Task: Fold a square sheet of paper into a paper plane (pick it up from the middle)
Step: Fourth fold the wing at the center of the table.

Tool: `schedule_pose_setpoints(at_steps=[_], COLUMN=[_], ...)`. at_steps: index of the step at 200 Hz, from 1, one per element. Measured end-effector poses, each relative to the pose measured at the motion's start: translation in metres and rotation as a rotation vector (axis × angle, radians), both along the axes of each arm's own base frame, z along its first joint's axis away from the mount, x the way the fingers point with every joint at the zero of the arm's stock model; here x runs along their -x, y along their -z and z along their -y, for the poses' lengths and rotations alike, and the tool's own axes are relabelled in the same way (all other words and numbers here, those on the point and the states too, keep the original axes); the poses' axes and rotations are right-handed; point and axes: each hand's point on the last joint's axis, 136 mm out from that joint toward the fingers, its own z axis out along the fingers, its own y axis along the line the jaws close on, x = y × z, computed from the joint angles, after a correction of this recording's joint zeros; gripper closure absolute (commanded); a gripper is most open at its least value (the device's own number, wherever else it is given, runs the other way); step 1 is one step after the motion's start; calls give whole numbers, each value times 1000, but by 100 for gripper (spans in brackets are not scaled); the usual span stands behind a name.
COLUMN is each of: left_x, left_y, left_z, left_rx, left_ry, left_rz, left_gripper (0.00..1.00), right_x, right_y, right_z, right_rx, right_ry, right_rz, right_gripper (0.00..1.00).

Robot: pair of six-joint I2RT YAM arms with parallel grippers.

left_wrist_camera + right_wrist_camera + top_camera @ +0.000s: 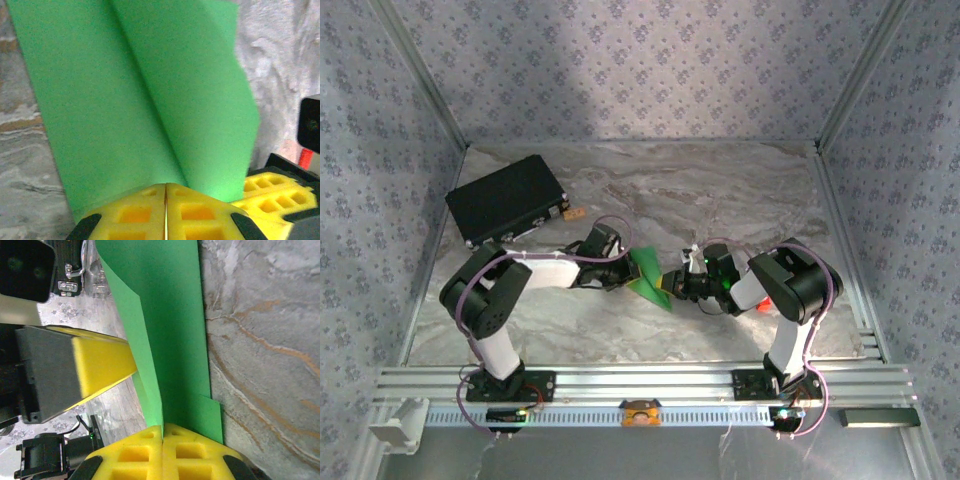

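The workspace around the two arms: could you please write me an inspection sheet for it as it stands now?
surface: marbled grey tabletop, no damage seen
job's things: green paper, folded along a centre crease, between the two arms mid-table
clutter: black case at the far left; small red block partly hidden by the right arm
grippers: left gripper nearly shut over the green paper, not holding it; right gripper shut on its other end
cables: purple cables looped along both arms, clear of the paper
surroundings: patterned walls on three sides; aluminium rail along the near edge
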Motion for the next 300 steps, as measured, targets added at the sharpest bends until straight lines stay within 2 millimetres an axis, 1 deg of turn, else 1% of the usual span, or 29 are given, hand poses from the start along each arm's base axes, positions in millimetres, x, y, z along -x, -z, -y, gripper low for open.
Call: schedule_pose_setpoints(at_steps=[29, 52, 68, 80, 104, 130, 160, 224, 300], left_x=[-6, -12, -15, -17, -20, -22, -23, -25, -26], left_y=[-21, -31, -35, -33, -24, -12, -4, -1, 7], left_z=[8, 15, 21, 25, 29, 29, 30, 31, 32], left_rx=[47, 77, 97, 105, 104, 93, 87, 85, 79], left_ry=[10, 24, 34, 41, 47, 44, 41, 40, 44], left_rz=[48, 68, 77, 75, 59, 44, 28, 25, 4], left_gripper=[91, 92, 92, 92, 92, 92, 92, 93, 95], right_x=[0, 0, 0, 0, -1, -1, -1, -1, -1], right_y=[0, 0, 0, 1, 1, 1, 1, 1, 1], right_z=[0, 0, 0, 1, 2, 3, 3, 3, 3], right_rx=[0, 0, 1, 1, 2, 2, 2, 3, 5], right_ry=[0, 1, 1, 4, 8, 10, 11, 11, 12], right_rz=[0, 0, -1, -1, 0, 0, 0, 0, -2], right_gripper=[100, 100, 100, 100, 100, 100, 100, 100, 100])
